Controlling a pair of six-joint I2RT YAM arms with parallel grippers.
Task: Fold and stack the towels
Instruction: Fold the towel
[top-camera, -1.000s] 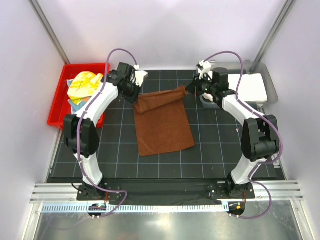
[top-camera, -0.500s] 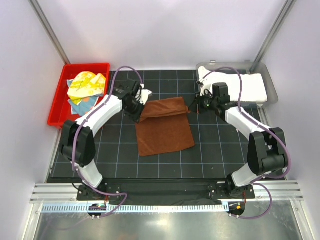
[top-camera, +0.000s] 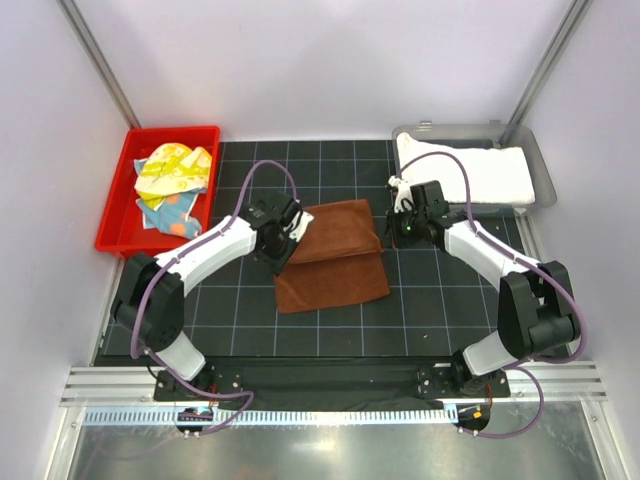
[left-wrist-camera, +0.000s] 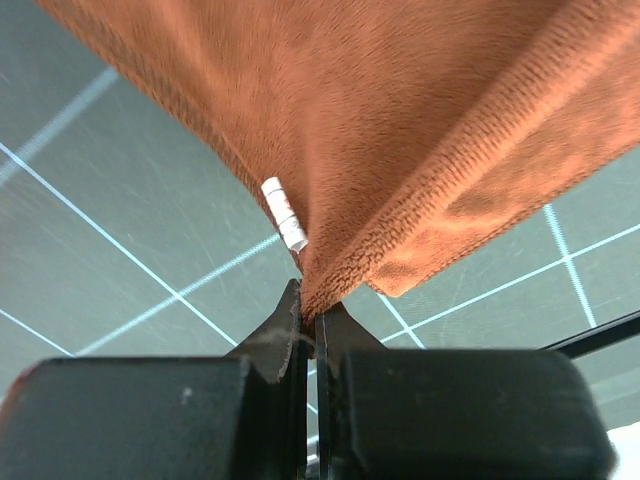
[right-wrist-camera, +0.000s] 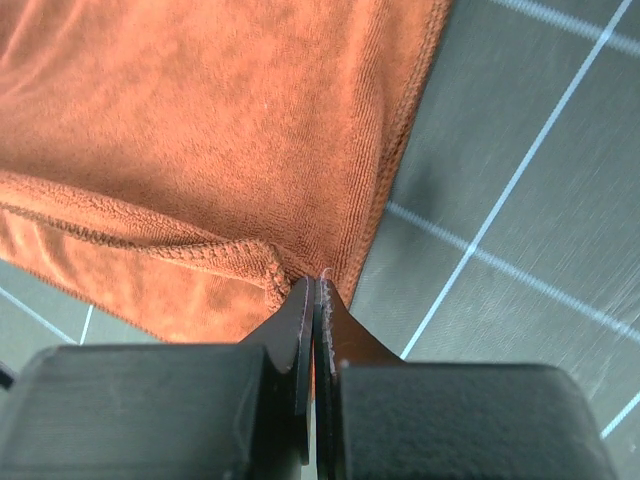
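Observation:
The rust-brown towel (top-camera: 335, 262) lies on the black grid mat, its far edge lifted and carried over its near part. My left gripper (top-camera: 284, 246) is shut on the towel's left corner, seen in the left wrist view (left-wrist-camera: 310, 305) with the cloth (left-wrist-camera: 400, 120) and its white tag hanging from it. My right gripper (top-camera: 386, 232) is shut on the right corner, seen in the right wrist view (right-wrist-camera: 316, 290) with the cloth (right-wrist-camera: 220, 120). The yellow towel (top-camera: 172, 168) and the light blue towel (top-camera: 166, 208) lie in the red bin. The white towel (top-camera: 470, 168) lies in the grey tray.
The red bin (top-camera: 112, 222) stands at the mat's far left. The grey tray (top-camera: 540, 195) stands at the far right. The black grid mat (top-camera: 440, 300) covers the table between the arms. White walls close off the back and sides.
Both grippers have moved toward the near side and lower, carrying the brown towel's far edge over the rest of the cloth. The fold now lies lower over the towel.

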